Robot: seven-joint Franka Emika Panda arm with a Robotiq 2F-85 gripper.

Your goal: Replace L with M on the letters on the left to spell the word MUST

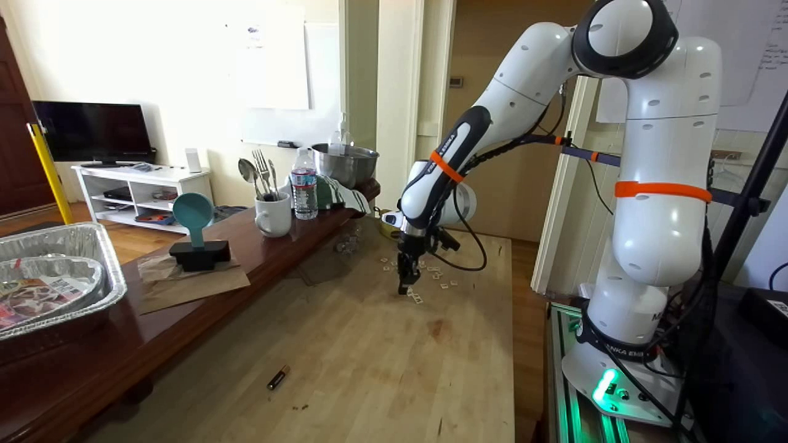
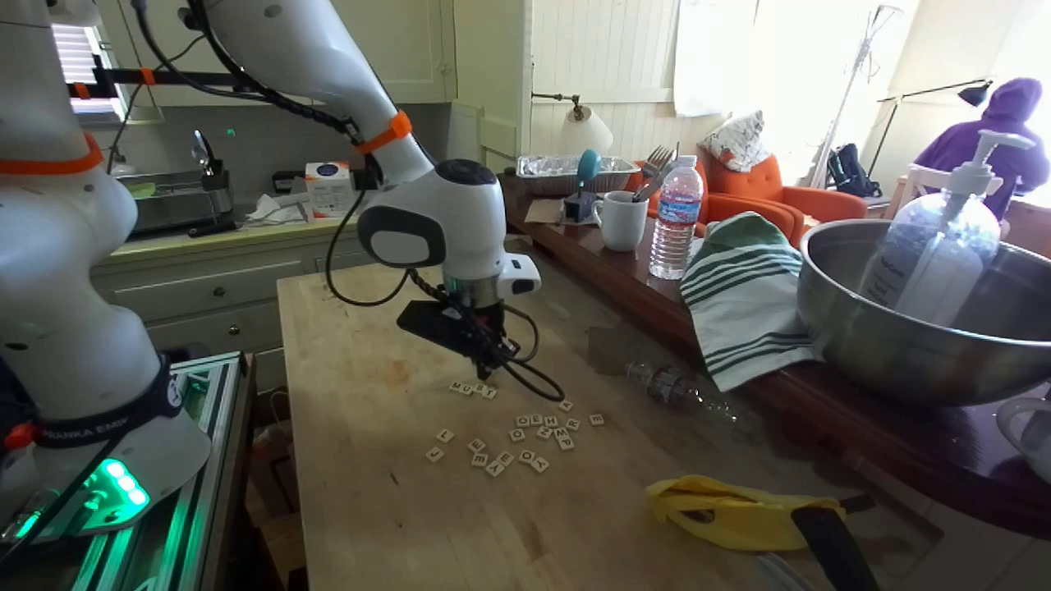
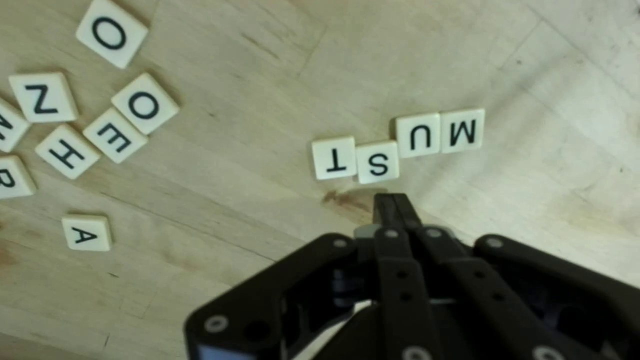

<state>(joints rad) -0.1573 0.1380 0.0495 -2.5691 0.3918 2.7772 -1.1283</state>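
Inside the pale wood table's robot-side edge, square cream MUST tiles sit right by the black two-finger gripper, tips squished together.

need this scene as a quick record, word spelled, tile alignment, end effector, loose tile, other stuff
word: MUST, using M tile, U tile, S tile, T tile
alignment: S and T sit out of line with M and U
end effector: shut, nothing visible in its grip, near the S tile
loose: A tile, touching no other
other: battery on table
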